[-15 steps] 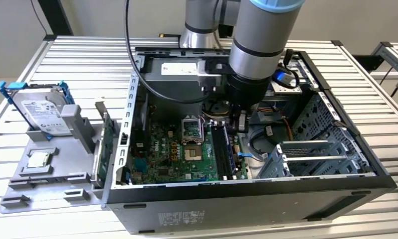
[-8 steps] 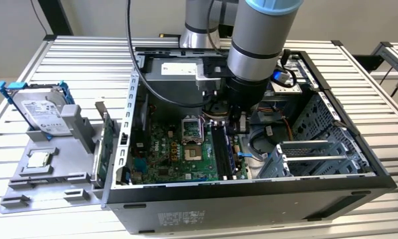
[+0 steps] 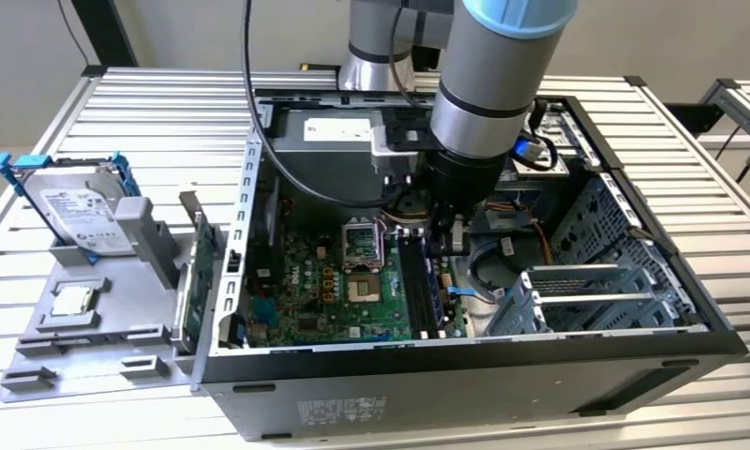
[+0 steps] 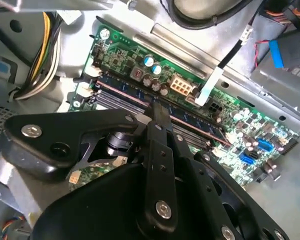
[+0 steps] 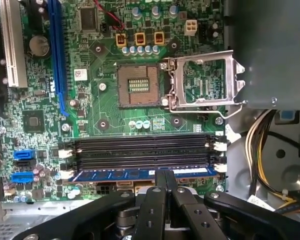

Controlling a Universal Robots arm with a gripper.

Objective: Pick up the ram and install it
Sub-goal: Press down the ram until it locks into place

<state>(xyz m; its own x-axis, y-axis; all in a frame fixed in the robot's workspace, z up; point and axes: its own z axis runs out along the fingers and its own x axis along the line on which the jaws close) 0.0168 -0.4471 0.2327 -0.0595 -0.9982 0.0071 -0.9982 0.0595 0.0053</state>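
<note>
1. I have the end effector point(image 5: 165, 177) down inside the open computer case point(image 3: 675, 281), its fingertips pinched together on the top edge of the ram point(image 5: 115, 175), near the middle of the stick's length. I read that as clenched on the ram, not released.

2. In the first wrist view the ram, a dark blue strip seen edge-on, lies along the memory slot nearest the end effector; the black slots point(image 5: 140, 150) just beyond it are bare. In the second wrist view the same stick point(image 4: 190, 117) runs away from the fingertips on both sides, in line with its slot.

3. I cannot tell whether it is fully seated. The white latch point(image 5: 65, 174) at one end and the latch point(image 5: 219, 167) at the other are the cue: I judge both should stand snug against the stick's ends.

4. To do this step well I would press straight down, keeping the stick upright and parallel to the slot, so neither end rides higher.

5. The empty processor socket point(image 5: 137, 86) sits well beyond the slots, clear of my fingers; the risk is skewing the stick, not a collision.
</note>
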